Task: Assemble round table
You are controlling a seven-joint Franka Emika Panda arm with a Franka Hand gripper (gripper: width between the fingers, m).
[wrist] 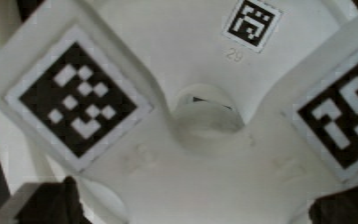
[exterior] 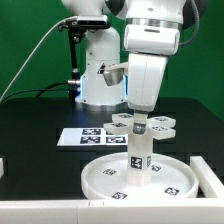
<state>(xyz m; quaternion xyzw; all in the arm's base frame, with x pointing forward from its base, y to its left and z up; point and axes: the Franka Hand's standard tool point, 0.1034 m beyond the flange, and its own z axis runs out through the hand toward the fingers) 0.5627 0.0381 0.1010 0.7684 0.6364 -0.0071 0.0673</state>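
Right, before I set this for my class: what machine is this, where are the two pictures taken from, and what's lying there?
It is one robot arm with a two-finger gripper, open and holding nothing. One picture comes from a camera off the arm, the other from a camera on its wrist. On the black table sits a round disc with a short leg upright in it. Beyond are a cross-shaped foot and a flat marker board. The wrist view shows the foot close up.

A black worktop (exterior: 30, 120) carries the marker board (exterior: 82, 136), a thin flat white sheet printed with black square tags, lying towards the exterior view's left. A green wall (exterior: 25, 40) stands behind.
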